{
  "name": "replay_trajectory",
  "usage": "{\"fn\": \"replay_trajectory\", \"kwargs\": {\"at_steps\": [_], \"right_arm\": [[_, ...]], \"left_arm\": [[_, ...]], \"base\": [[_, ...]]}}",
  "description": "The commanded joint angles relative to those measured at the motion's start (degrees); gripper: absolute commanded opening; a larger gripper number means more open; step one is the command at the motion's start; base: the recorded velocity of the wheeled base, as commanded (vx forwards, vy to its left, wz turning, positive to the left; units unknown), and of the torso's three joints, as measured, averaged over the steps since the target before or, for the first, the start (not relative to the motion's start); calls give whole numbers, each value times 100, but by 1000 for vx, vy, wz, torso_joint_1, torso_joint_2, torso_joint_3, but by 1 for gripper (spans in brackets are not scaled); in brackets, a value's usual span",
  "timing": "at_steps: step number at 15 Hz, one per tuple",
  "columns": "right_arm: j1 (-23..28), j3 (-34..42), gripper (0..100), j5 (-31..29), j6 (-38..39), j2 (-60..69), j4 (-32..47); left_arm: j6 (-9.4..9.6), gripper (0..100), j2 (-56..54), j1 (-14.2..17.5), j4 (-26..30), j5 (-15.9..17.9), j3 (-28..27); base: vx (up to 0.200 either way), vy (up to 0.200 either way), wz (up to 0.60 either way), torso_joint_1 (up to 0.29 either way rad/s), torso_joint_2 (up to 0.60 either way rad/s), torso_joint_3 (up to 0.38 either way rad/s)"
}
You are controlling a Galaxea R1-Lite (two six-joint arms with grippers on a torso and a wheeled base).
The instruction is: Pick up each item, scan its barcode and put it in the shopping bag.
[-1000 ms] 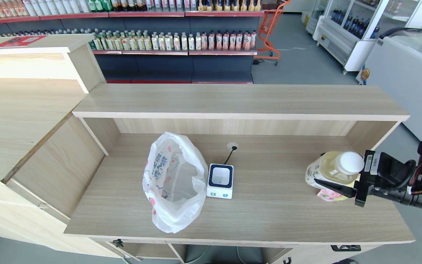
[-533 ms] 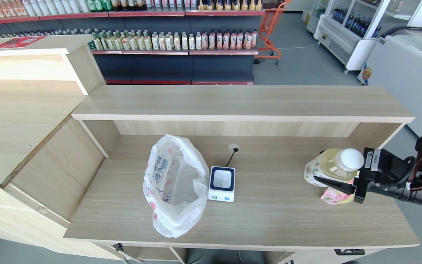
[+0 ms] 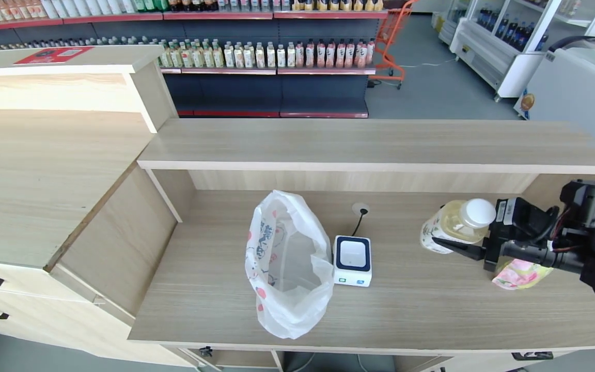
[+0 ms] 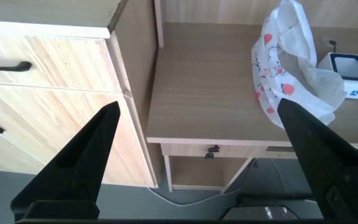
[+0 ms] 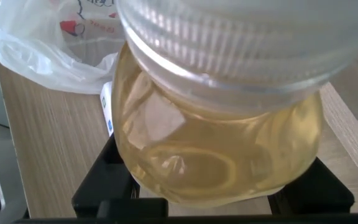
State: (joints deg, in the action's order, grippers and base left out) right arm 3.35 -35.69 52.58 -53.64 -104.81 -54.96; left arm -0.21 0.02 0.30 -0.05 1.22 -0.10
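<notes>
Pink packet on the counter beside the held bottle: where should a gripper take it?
Probably from above, pinching the pink packet across its uncovered near end: it lies flat on the counter, and the right gripper, shut on the bottle, hangs over its far part.

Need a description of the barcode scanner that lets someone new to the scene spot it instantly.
On the wooden counter, find the white plastic bag standing open near the middle; the scanner sits just to its right. It alone is a small hard white box, with a dark blue frame around its top window and a black cable behind it.
</notes>
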Motion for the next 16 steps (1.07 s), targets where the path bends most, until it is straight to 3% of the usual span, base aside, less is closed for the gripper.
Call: {"fn": "replay_trajectory", "kwargs": {"at_steps": [1,5,7,11,16], "right_arm": [[25,-315,0,-2,-6,-628,2],[-116,-790,0,112,-103,-1393,-15],[-124,-1194,0,235,-402,-1797,-77],[-230,-1309,0,578,-1079,-2122,-77],[-854,-1695,0,561,-1360,-2509,-59]], "left_arm": [[3,100,-2,5,-4,1,1],[3,100,-2,5,-4,1,1],[3,100,-2,5,-4,1,1],[3,100,-2,5,-4,1,1],[3,100,-2,5,-4,1,1]], "base": [[0,0,0,0,0,0],[0,0,0,0,0,0],[0,0,0,0,0,0],[0,0,0,0,0,0],[0,0,0,0,0,0]]}}
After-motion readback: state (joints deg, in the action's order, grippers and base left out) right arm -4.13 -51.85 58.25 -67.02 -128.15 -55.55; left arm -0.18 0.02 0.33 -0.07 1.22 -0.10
